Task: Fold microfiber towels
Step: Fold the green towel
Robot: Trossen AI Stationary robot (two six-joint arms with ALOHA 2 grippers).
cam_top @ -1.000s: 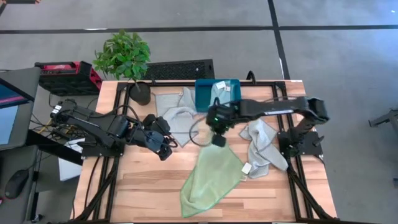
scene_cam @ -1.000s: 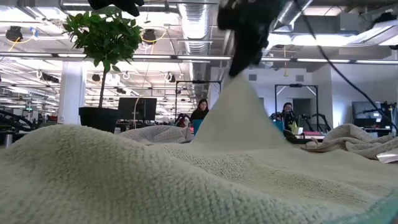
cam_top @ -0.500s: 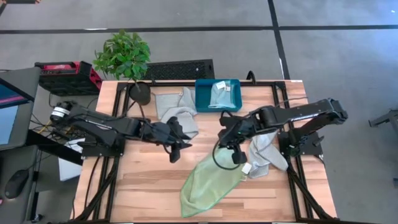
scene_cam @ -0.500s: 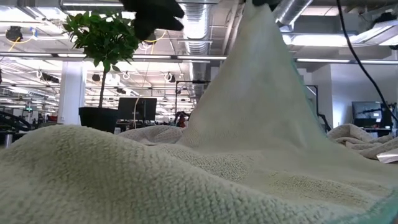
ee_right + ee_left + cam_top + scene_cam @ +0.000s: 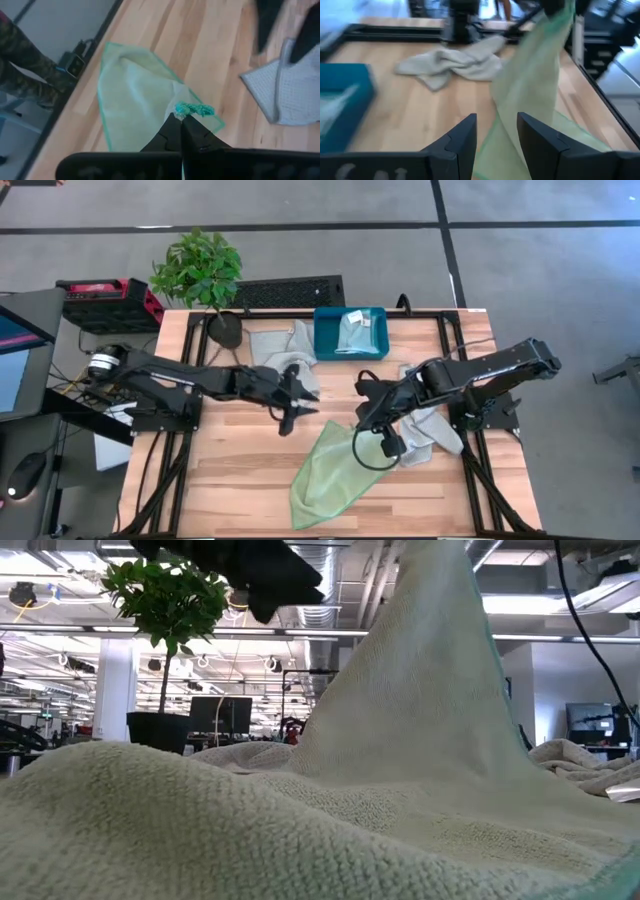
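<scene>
Grey floor [image 5: 300,250], open-plan office beyond.

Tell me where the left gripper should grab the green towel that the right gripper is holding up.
Judging by how it hangs, take the green towel on its free side edge below the pinched corner, coming in level from the left arm's side. The right gripper is shut on one corner, so the cloth drapes as a taut sheet down to the table, and the open left gripper already faces that edge.

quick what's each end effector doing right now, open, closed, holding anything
Left end effector: open, empty, beside the hanging green towel.
Right end effector: closed on that towel's corner, lifting it.
</scene>
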